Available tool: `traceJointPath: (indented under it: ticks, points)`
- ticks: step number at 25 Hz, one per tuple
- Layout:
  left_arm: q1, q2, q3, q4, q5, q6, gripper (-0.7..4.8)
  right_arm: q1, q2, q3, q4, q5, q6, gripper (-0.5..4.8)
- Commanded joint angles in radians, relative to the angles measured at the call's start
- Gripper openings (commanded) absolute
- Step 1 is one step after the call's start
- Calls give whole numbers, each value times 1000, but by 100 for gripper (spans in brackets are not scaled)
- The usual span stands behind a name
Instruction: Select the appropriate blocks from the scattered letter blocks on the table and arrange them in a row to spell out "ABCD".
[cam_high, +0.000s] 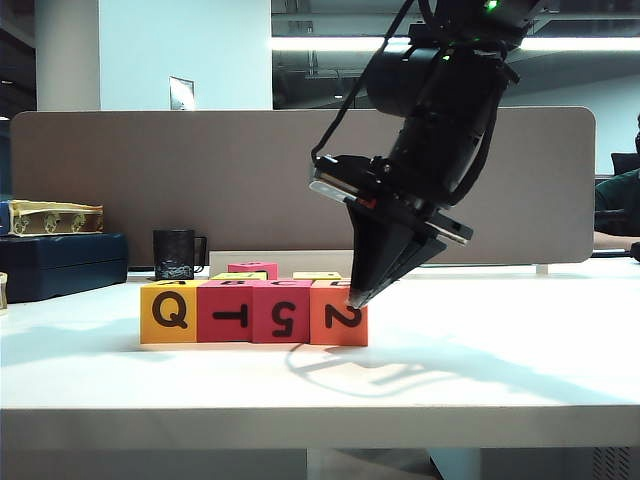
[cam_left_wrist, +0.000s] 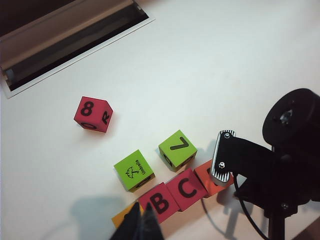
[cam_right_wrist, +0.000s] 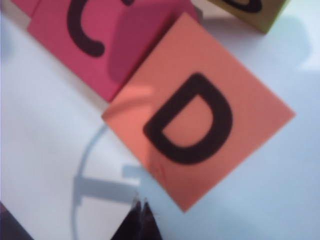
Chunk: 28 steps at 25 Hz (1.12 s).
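Note:
Four blocks stand in a row on the white table (cam_high: 500, 350): yellow-orange Q (cam_high: 168, 312), magenta T (cam_high: 225, 312), magenta 5 (cam_high: 281, 312) and salmon-orange 2 (cam_high: 340, 318). From above, their tops read B (cam_left_wrist: 160, 202), C (cam_left_wrist: 186, 189) and D (cam_right_wrist: 200, 120). My right gripper (cam_high: 355, 297) is shut and empty, its tips (cam_right_wrist: 142, 205) at the near edge of the D block. Whether it touches the block is unclear. My left gripper (cam_left_wrist: 142, 220) is shut and empty, held high and off to the side of the row. It does not show in the exterior view.
Behind the row lie two lime-green cubes, one with an umbrella logo (cam_left_wrist: 134, 170) and one marked 7 (cam_left_wrist: 177, 148). A magenta cube marked 8 (cam_left_wrist: 93, 114) sits farther off. A black mug (cam_high: 175, 254) and boxes (cam_high: 60, 262) stand at the back left, before a grey partition (cam_high: 250, 180).

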Motion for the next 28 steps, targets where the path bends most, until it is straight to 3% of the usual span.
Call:
traceJointPath:
  ticks: [1, 14, 28]
  points:
    - [0, -6, 4, 6, 1, 2, -6, 1, 3, 0, 50, -2, -3, -2]
    - [0, -6, 4, 7, 0, 4, -6, 1, 41, 0, 101, 43, -3, -2]
    - [0, -6, 4, 21, 0, 4, -6, 1, 42, 0, 134, 18, -3, -2]
